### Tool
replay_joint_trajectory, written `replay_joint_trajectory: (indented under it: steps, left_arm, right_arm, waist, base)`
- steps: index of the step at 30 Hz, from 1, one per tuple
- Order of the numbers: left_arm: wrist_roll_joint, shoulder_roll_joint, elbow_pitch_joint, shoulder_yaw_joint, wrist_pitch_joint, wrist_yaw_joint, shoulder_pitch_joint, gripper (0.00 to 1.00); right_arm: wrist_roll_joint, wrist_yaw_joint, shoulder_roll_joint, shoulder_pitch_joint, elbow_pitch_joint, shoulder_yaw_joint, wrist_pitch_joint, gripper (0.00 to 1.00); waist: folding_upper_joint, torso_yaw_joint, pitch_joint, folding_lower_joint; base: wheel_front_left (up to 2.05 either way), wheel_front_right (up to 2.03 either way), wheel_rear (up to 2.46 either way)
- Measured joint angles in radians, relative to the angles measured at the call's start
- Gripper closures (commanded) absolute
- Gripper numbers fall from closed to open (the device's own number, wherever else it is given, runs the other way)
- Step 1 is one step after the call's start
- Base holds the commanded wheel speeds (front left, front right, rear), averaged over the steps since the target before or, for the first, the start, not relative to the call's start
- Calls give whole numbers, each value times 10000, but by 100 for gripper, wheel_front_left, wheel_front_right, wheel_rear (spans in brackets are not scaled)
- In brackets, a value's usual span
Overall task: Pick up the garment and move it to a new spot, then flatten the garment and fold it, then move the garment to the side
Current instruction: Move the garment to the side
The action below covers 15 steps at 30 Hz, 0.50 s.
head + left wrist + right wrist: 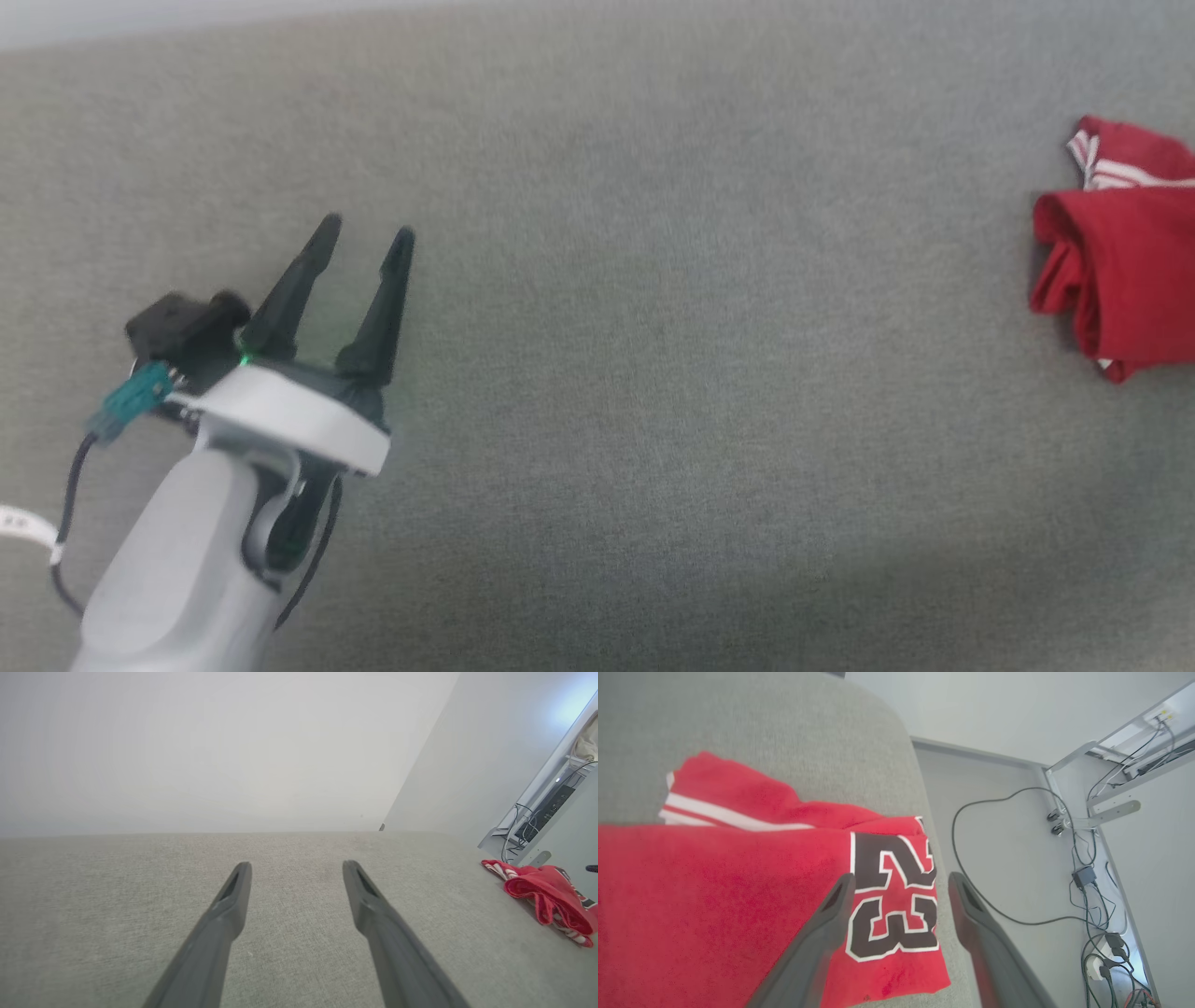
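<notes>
Loads of open room here: the grey fabric-topped desk [653,280] runs open from the left pincer [366,230], at about 8 o'clock in the head view, right across to the garment. That's a folded red jersey shirt with red-white striped trim [1120,252], sitting at 3 o'clock and cut off by the frame edge. The left pincer is released, fingers spread, nothing in it.

In the right wrist view the right pincer [901,879] is spread wide too, poised over the shirt and gripping nothing. The shirt's hem lies just beside the desk's rounded edge. Past it, towards 3 o'clock, is pale floor [1017,858] with a looping black cable [955,840]. Readable: "23" in black, white-outlined block numerals.
</notes>
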<state>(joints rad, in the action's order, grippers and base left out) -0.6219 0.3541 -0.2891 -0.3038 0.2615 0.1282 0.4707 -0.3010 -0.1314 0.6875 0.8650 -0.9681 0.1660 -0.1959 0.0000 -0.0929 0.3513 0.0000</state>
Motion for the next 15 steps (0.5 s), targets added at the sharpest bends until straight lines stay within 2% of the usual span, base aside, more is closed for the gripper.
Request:
replay_joint_trajectory:
  steps: [3,11,15]
  left_arm:
    - [-59,157,6,198,2,0,-439,0]
    - [-29,384,-48,569,2,0,-1897,0]
    - [81,391,-119,1070,0,0,-2605,0]
  right_arm:
    - [-280,0,-107,-34,2,63,387,0]
    - [-803,0,-888,-906,637,794,2096,0]
    - [-888,0,-1340,-1548,899,1024,3020,0]
  waist:
    - [0,60,-483,0]
    - [0,287,-1911,0]
    - [0,432,-2627,0]
  base:
    - [0,0,0]
    - [0,0,0]
    - [0,0,0]
